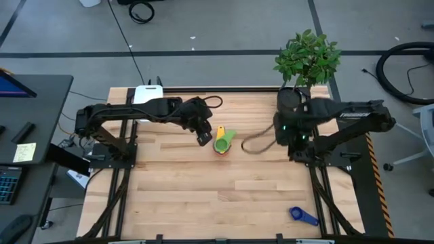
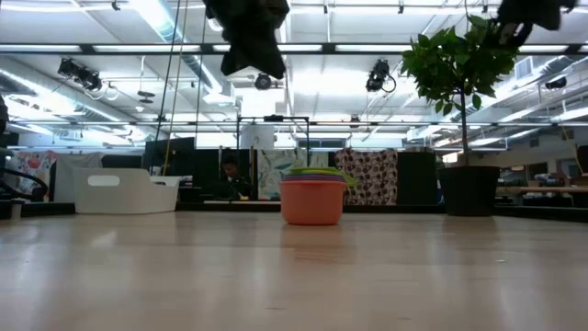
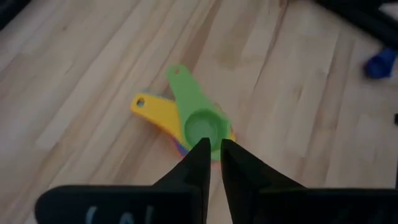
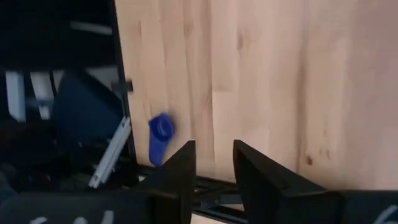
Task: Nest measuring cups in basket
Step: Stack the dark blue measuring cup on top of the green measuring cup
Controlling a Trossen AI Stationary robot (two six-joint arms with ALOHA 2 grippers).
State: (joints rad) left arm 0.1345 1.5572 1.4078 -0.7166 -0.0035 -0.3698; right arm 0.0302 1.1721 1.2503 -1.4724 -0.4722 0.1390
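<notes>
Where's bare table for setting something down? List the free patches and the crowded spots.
Free: the broad wood between the nested cup stack and the dark blue cup, and the near left corner. Crowded: around the stack under the left gripper, and by the plant pot under the right arm.

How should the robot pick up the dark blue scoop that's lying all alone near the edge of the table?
Probably by its flat handle. The dark blue scoop lies flat on the bare table, its round bowl at one end and its handle sticking out free. Coming straight down from above, fingers either side of the handle, looks easiest, since nothing crowds it.
</notes>
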